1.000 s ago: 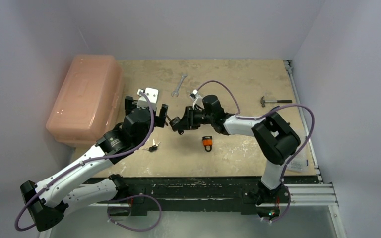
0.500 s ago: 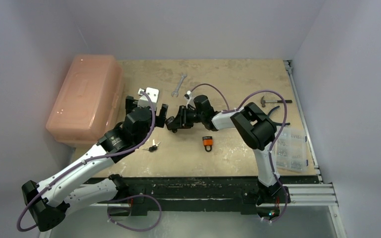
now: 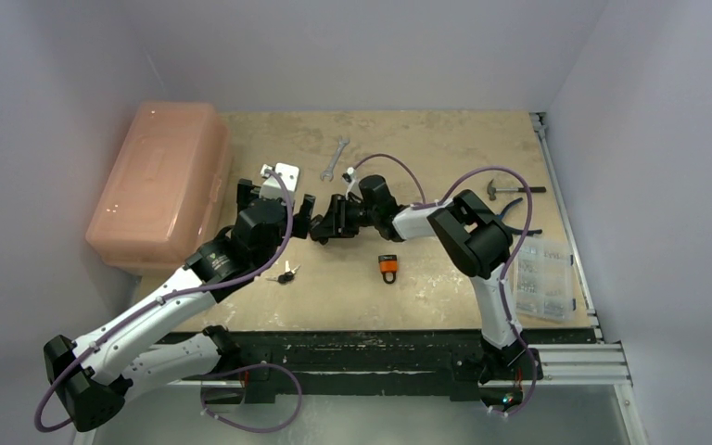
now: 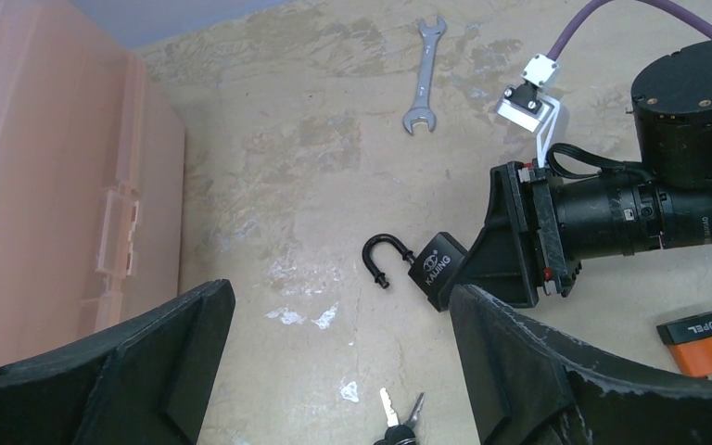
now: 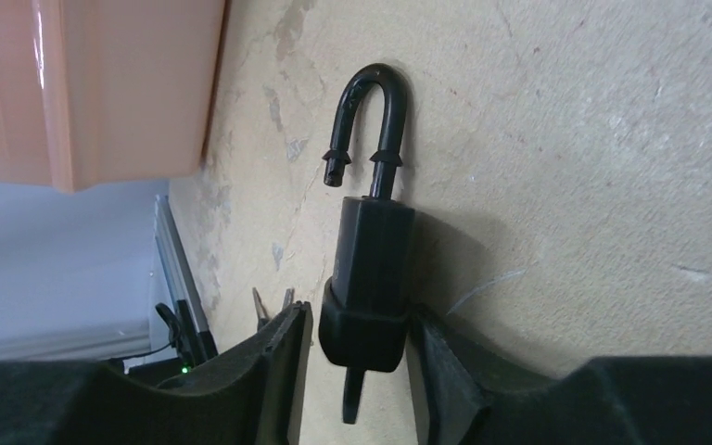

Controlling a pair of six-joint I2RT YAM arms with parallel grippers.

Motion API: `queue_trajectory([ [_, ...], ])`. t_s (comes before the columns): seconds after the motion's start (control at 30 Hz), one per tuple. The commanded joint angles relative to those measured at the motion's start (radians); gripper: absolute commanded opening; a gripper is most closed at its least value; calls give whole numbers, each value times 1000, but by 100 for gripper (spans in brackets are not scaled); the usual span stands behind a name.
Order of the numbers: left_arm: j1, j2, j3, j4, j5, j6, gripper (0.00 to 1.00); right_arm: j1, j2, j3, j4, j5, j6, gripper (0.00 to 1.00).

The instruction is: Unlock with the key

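The padlock (image 4: 436, 269) is coated in matt black. The surface (image 3: 426, 139) is worn and rough. The wrench (image 4: 424, 65) at 12 o'clock is shiny metal. The box (image 3: 153, 181) is made of glossy plastic.

Keys (image 4: 399, 417) in front of padlock (image 4: 440, 269), wrench (image 4: 424, 65) behind.

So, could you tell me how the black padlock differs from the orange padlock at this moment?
The black padlock is all black; the orange padlock has an orange body under a black cap. The black padlock sits loose between the right tool's fingers; the orange padlock lies free on the table. The black padlock's shackle stands open; the orange padlock's cannot be made out. Both carry white lettering.
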Motion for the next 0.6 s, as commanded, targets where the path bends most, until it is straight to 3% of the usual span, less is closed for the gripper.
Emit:
queue_trajectory([
  [0.0,10,3,0,28,10,13,94,-10,-8,52,28,13,-6,50],
  [0.57,14,9,-1,28,5,15,94,-14,-133,46,-202,170,-160,76],
])
